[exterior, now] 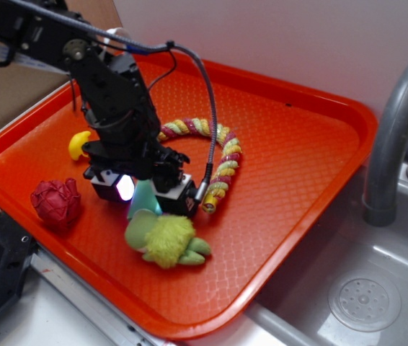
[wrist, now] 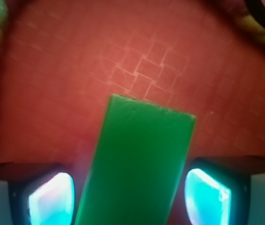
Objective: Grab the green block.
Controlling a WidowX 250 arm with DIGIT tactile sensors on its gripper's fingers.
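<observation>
Green block sits btwn the open claw's two pads, long axis pointing away from wrist; pads not yet touching.

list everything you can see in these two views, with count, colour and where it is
green block: 1, green, on the tray between the tool's two fingers
plush toy: 1, yellow-green, near front edge of the tray, just in front of the block
rope: 1, braided pink, yellow and white, curved at tray centre
crumpled ball: 1, dark red, left side of tray
small toy: 1, yellow, far left of tray, behind the arm
tray: 1, orange-red, on the counter beside the sink
faucet: 1, grey, right edge
sink: 1, grey, lower right
tool: 1, black with glowing pads, straddling the block, not closed on it
</observation>
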